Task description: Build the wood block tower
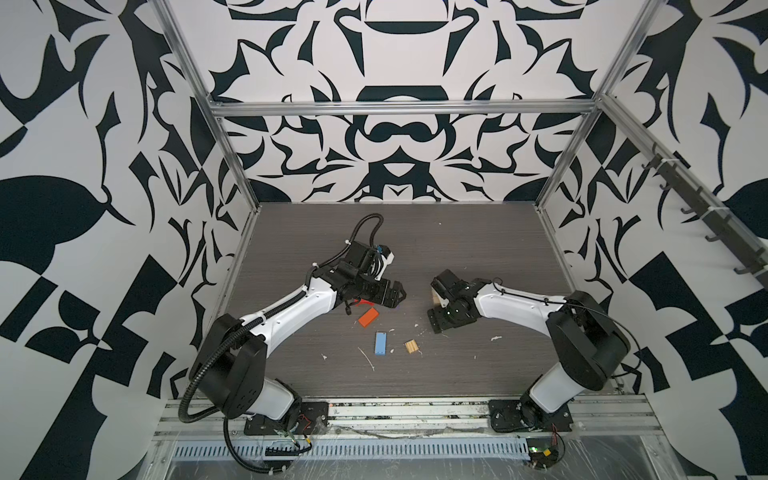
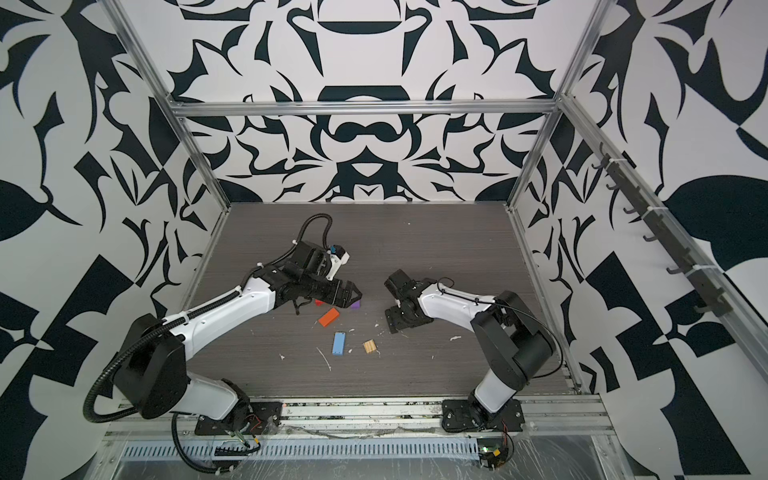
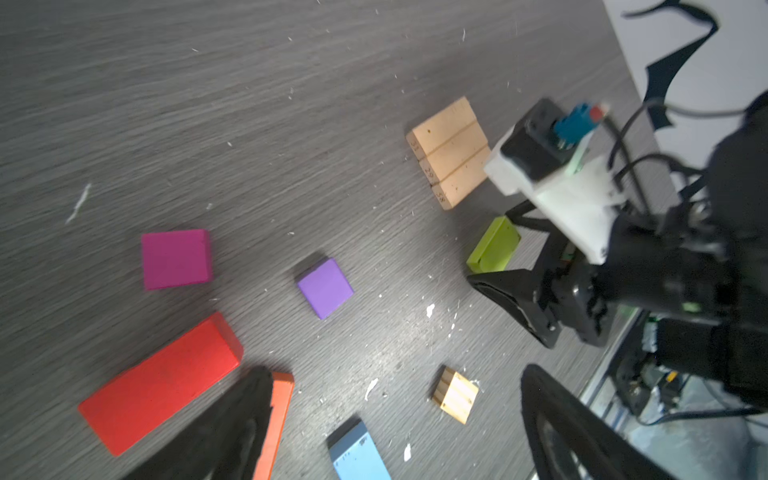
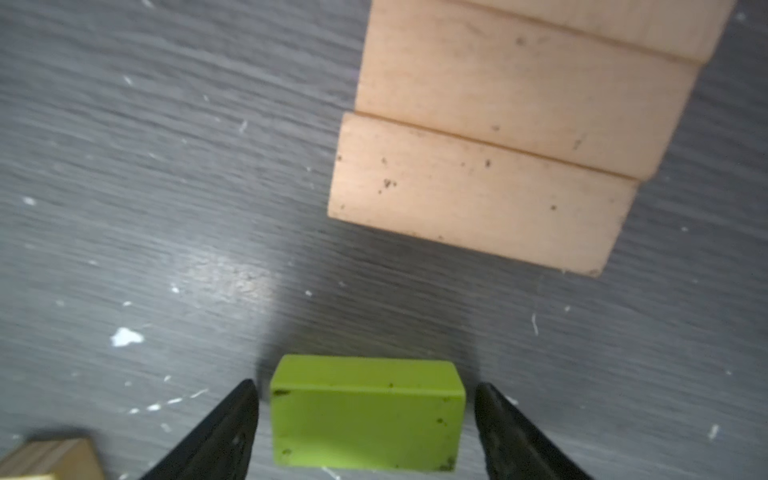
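Right wrist view: right gripper (image 4: 365, 387) wide astride green block (image 4: 365, 428), tan planks (image 4: 498, 145) near; left gripper (image 3: 392, 372) wide.

Three tan planks (image 3: 451, 151) lie flat, touching side by side. A lime green block (image 3: 494, 245) lies just beside them. Farther off, scattered: purple cube (image 3: 325, 287), magenta cube (image 3: 176, 258), red block (image 3: 162, 384), orange block (image 1: 368, 317), blue block (image 1: 380, 343), ridged tan square (image 1: 411, 346).

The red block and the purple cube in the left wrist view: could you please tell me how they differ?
The red block is a long rectangle, while the purple cube is small with a square top face. The red block lies close beside an orange block; the purple cube sits with bare table all round. Both lie flat on the table, ungripped.
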You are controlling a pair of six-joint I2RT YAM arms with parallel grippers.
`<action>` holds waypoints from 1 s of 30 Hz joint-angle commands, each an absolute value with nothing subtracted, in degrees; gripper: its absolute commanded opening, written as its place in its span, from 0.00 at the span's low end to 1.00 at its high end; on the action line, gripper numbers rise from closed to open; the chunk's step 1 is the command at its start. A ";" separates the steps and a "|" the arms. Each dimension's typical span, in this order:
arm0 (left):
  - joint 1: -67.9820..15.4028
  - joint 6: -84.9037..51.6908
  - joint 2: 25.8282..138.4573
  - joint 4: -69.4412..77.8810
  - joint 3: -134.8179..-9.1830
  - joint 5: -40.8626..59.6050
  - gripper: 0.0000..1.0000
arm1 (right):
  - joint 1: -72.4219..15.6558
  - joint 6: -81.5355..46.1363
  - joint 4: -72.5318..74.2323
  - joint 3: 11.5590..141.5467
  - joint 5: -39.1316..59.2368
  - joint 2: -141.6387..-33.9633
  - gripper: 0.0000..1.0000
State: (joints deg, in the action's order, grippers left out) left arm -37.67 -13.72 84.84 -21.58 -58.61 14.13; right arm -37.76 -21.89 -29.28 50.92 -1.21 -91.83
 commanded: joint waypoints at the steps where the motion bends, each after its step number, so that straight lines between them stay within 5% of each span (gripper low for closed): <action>1: -40.55 -7.64 85.93 -24.82 -60.67 10.80 0.95 | -36.21 -23.62 -30.75 51.14 1.70 -86.81 0.93; 11: -47.97 -2.79 89.60 -22.61 -62.91 8.47 0.95 | -27.33 -28.12 -34.46 49.62 2.36 -79.61 0.93; 30: -58.51 -2.15 106.42 -23.71 -76.79 5.05 0.76 | -15.64 -29.97 -32.58 45.99 7.64 -69.90 0.93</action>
